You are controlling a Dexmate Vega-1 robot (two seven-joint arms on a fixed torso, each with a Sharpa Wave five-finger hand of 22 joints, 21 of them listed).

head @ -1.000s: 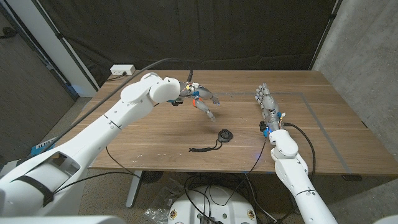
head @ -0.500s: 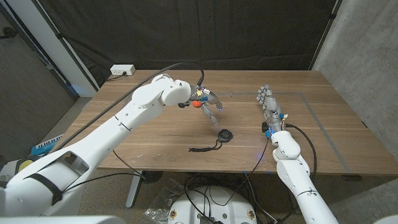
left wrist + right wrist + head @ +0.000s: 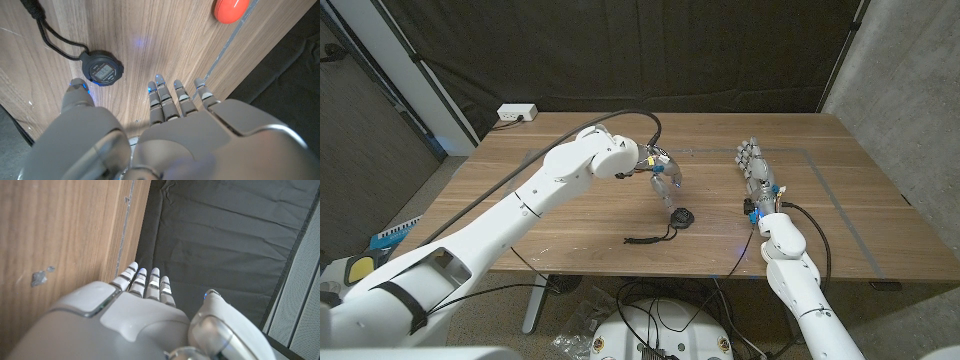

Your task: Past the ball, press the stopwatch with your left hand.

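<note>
- Left robot hand (image 3: 666, 180): positioned over the middle of the table (image 3: 570, 215), just behind the stopwatch (image 3: 681, 216) as seen in the head view. Fingers are extended and apart; nothing is held. In the left wrist view the left robot hand (image 3: 165, 107) hangs above the wood with its fingertips (image 3: 159, 80) beside the stopwatch (image 3: 102, 68); whether any finger touches the stopwatch cannot be told.
- Stopwatch: round black case with a grey display, lying face up on the table near the front middle. A black cord (image 3: 648, 238) runs from it toward the left and lies loosely on the wood.
- Ball (image 3: 230, 10): orange-red, resting on the table; in the left wrist view it sits beyond the fingertips, well apart from the stopwatch.
- Right robot hand (image 3: 754, 167): on the right side of the table, well apart from the stopwatch. Fingers are straight, close together and pointing toward the far edge; nothing is held. The right wrist view shows the right robot hand (image 3: 145, 287) alongside the table edge, with a dark curtain (image 3: 225, 235) behind it.
- Power strip (image 3: 516, 113): white, at the far left corner of the table.
</note>
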